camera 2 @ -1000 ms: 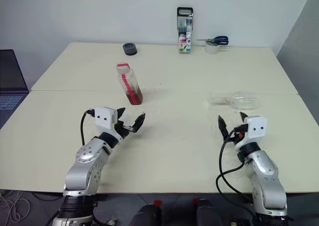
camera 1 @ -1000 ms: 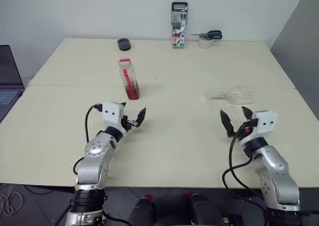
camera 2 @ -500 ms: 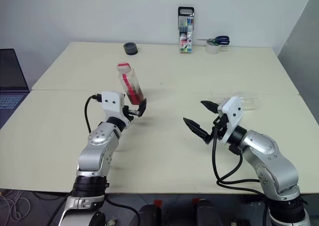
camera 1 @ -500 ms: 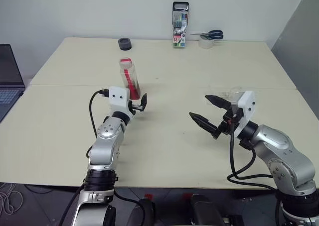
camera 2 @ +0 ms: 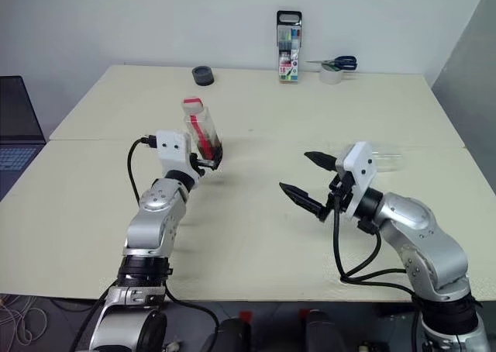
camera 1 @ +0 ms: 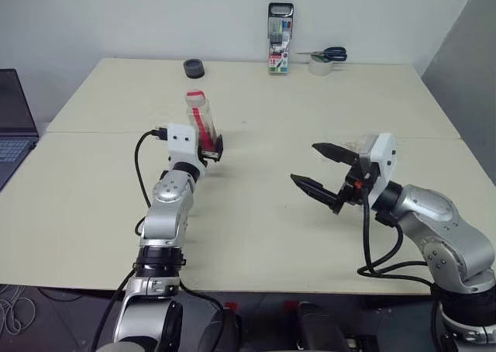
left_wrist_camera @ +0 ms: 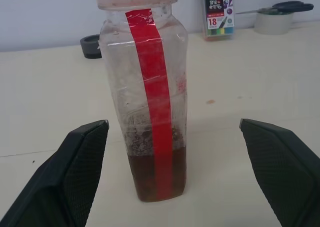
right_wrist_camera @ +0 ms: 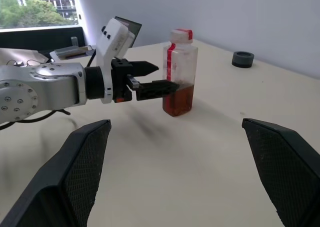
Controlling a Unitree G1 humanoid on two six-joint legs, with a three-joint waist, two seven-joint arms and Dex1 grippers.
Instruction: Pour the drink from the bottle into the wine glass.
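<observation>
Bottle [camera 1: 200, 123] stands upright on the desk [camera 1: 263, 212], left of centre, well back from the near edge, just short of the seam between the two desk halves. Long axis vertical, cap still on. Drink [left_wrist_camera: 155, 174] sits only in the bottom part, reddish-brown; red label strip runs down the side facing the left wrist camera.

Left gripper [camera 1: 213, 146] is at the bottle's lower body, pointing level, fingers spread wide. In the left wrist view the bottle sits centred between the two pads with a clear gap on both sides, so nothing is pinched yet. Bottle lies straight ahead of this gripper; closing on it looks like the next move.

Right gripper [camera 1: 318, 170] hangs over the middle of the desk, spread wide, holding nothing, pointing toward the left arm and the bottle. It is well apart from the bottle, so the left arm is clearly the nearer one.

Wine glass [camera 2: 380, 157] appears to lie on its side near the right edge of the desk, behind the right arm and partly hidden by it. Judgement: it likely needs standing up before any pour.

Marker case [camera 1: 279, 50], scissors [camera 1: 325, 54], tape roll [camera 1: 318, 65] and a dark cap [camera 1: 193, 68] are along the far edge.
</observation>
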